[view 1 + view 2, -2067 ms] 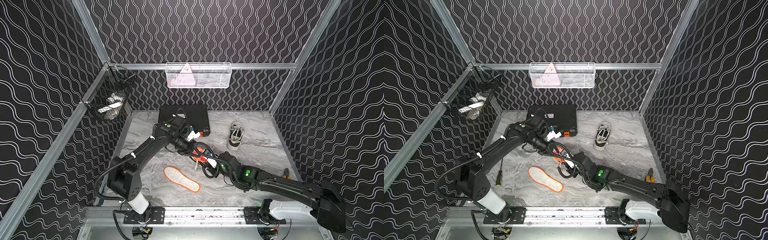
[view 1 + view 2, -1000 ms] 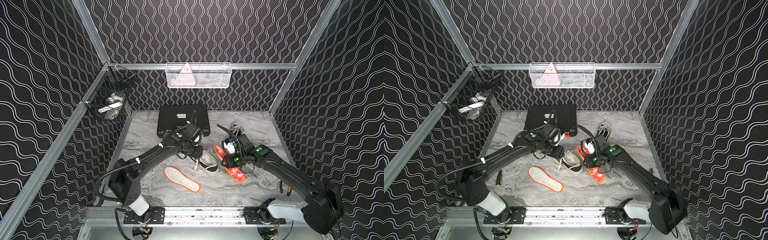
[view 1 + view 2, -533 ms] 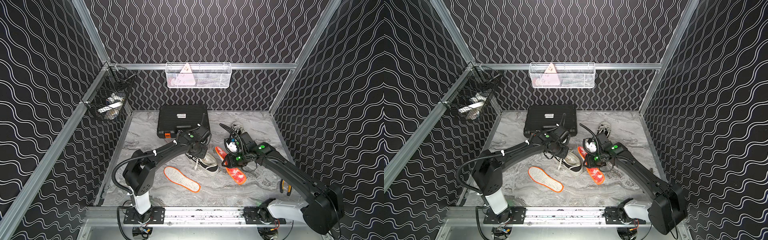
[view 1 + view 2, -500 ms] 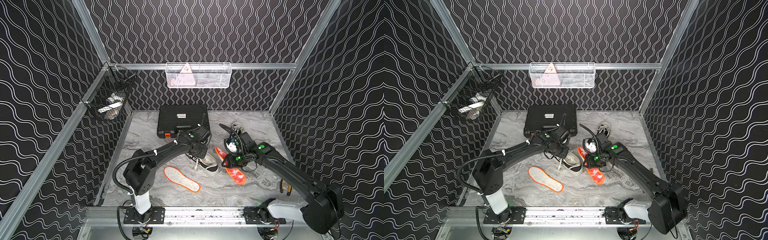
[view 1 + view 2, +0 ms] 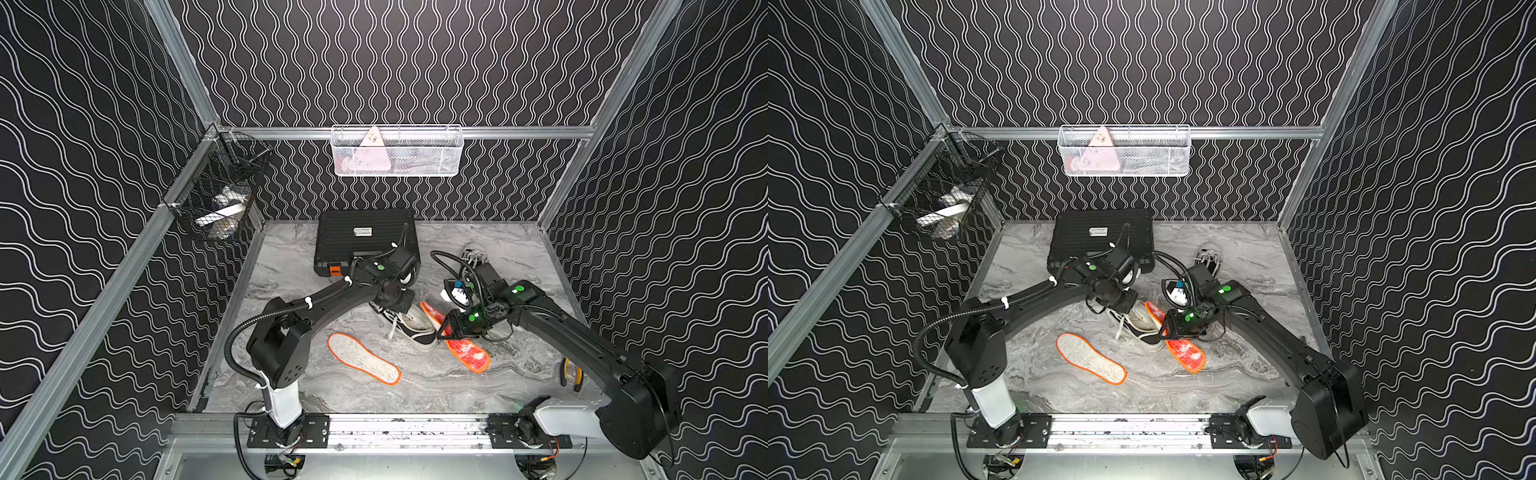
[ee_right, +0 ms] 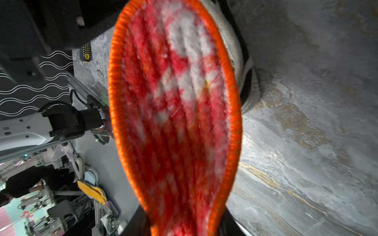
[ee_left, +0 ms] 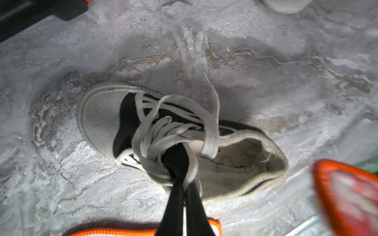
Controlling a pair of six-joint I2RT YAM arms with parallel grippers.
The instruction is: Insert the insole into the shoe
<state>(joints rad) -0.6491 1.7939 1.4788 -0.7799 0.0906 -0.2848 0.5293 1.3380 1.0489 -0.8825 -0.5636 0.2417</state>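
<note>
Insole (image 5: 467, 353) edge beside shoe (image 5: 411, 328) opening

Even light keeps both top views sharp; in wrist views, glare whitens the surface (image 7: 266, 40) around the shoe (image 7: 102, 118), while the red insole (image 6: 176, 114) beside it blurs.

Robot test cell in a laboratory.
- Enclosure: black wave-patterned walls (image 5: 374, 62) in an aluminium frame (image 5: 519, 132), with a marble-look tabletop (image 5: 436, 390).
- Fittings: left arm (image 5: 316, 299) and right arm (image 5: 582, 345) mounted on a front rail (image 5: 395, 430). A white wire basket (image 5: 449, 153) and a black wire basket (image 5: 208, 187) hang on the frame.
- Beyond the cell, in the right wrist view: a chair (image 6: 61, 210) and a person (image 6: 30, 179).
</note>
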